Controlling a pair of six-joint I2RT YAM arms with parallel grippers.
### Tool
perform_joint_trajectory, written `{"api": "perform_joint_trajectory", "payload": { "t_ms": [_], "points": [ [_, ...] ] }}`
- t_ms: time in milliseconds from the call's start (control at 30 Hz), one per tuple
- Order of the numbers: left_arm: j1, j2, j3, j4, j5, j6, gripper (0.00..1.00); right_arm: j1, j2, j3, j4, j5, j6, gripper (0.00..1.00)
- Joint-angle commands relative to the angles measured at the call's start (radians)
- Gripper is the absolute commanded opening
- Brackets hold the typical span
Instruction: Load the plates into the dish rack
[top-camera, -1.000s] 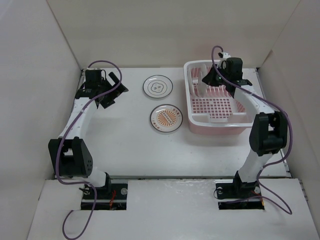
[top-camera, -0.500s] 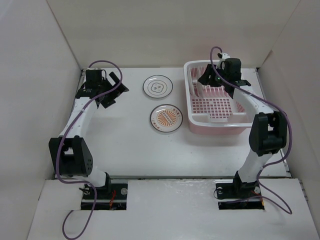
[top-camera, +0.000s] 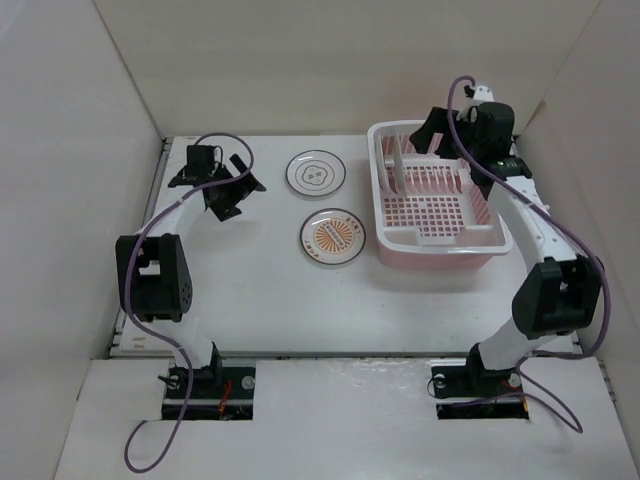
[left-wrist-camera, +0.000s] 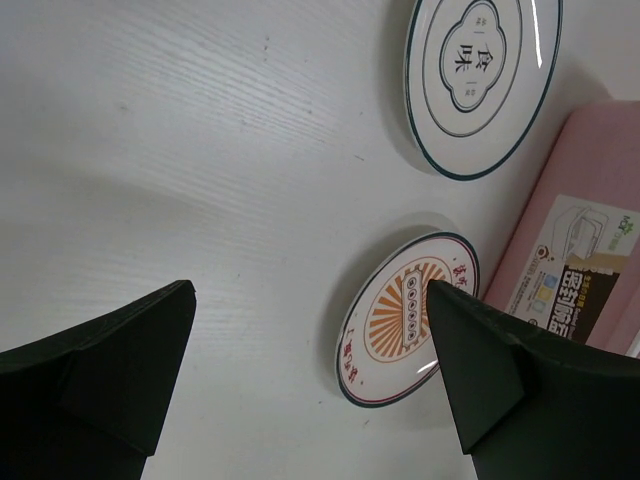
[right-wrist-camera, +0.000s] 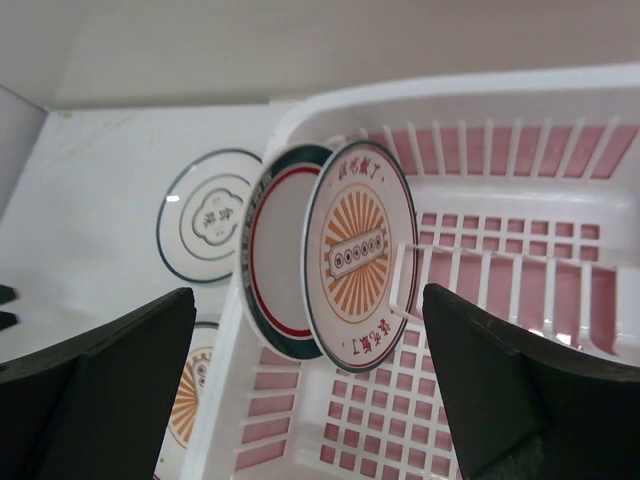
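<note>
The tabletop (top-camera: 270, 300) is plain matt white, faintly ribbed in the left wrist view. White walls (top-camera: 330, 70) box it in at the back and on both sides, making a bare, evenly lit enclosure. A raised white ledge (top-camera: 340, 420) runs along the near edge, where the two arm bases are bolted, and purple cables (top-camera: 150, 440) loop off each arm.

The dish rack (top-camera: 445, 243) sits at the far right of the tabletop, close to the right wall. Near its left end the upright sunburst plate (right-wrist-camera: 360, 255) stands on edge among the divider pegs, its orange face toward the right wrist camera. Just behind it stands a red-ringed plate (right-wrist-camera: 270, 270), also on edge, with a dark rim and a plain white centre; whether the two touch I cannot tell.

Two more plates lie flat on the tabletop to the left of the rack, apart from each other. The motif plate (top-camera: 316, 174) is farther back, and the flat sunburst plate (top-camera: 332, 236) is nearer, just beside the rack's pink wall.

The right hand (top-camera: 432, 135) hovers over the far part of the rack with its fingers spread wide, released and holding nothing, clear of the upright plates. The left hand (top-camera: 245, 172) hangs above the far left of the tabletop — likewise spread and empty, near the motif plate but not touching it.
</note>
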Motion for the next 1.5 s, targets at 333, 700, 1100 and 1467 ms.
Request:
{"api": "perform_joint_trajectory", "payload": {
  "t_ms": [333, 700, 1100, 1467],
  "points": [
    [0.004, 0.368, 0.130, 0.458, 0.296, -0.131, 0.99, 0.039, -0.393, 0.034, -0.072, -0.100, -0.049, 1.00],
    [-0.060, 0.621, 0.319, 0.511, 0.339, -0.239, 0.98, 0.081, -0.485, 0.025, -0.135, -0.100, -0.058, 1.00],
    [-0.080, 0.718, 0.328, 0.579, 0.319, -0.355, 0.63, 0.090, -0.519, 0.045, -0.135, -0.130, -0.058, 1.00],
    [-0.090, 0.729, 0.298, 0.588, 0.249, -0.407, 0.32, 0.119, -0.490, 0.056, -0.115, -0.170, -0.049, 1.00]
  ]
}}
